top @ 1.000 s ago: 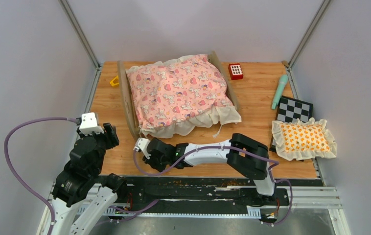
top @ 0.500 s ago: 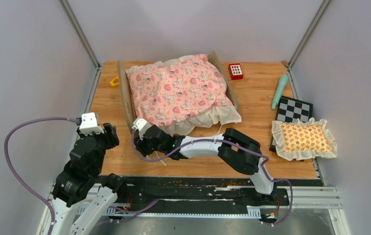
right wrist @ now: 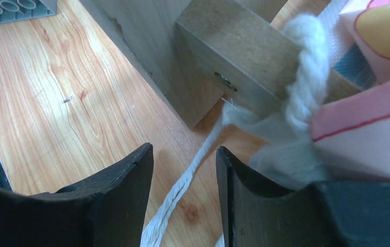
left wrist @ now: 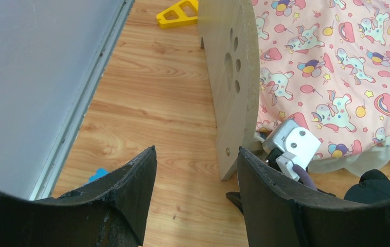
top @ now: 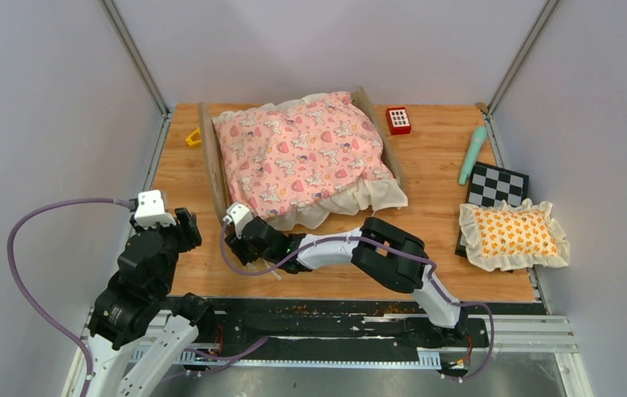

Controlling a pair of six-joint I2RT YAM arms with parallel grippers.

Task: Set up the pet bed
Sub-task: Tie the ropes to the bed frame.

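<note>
The pet bed [top: 211, 165] stands at the middle back, its pink unicorn quilt [top: 302, 157] spread over it. Its paw-print headboard [left wrist: 231, 77] faces left. My right gripper [top: 234, 241] is low at the bed's near left corner, open. In the right wrist view a white cord [right wrist: 182, 190] from the bedding runs loose between the fingers [right wrist: 126, 195], which stand apart from it, just short of the wooden frame corner [right wrist: 234, 56]. My left gripper [left wrist: 196, 150] hovers open and empty over bare table left of the headboard.
An orange-patterned frilled pillow [top: 514, 234] lies at the right, partly on a checkered board [top: 498, 185]. A teal stick [top: 472, 155] and a red block [top: 398, 120] lie behind. A yellow piece [top: 193, 138] sits just left of the headboard. A grey brick [right wrist: 18, 7] lies near the frame.
My right gripper has moved in to the bed's near left corner and gone from shut to open, the white cord now loose between its fingers. The left arm has not moved.
</note>
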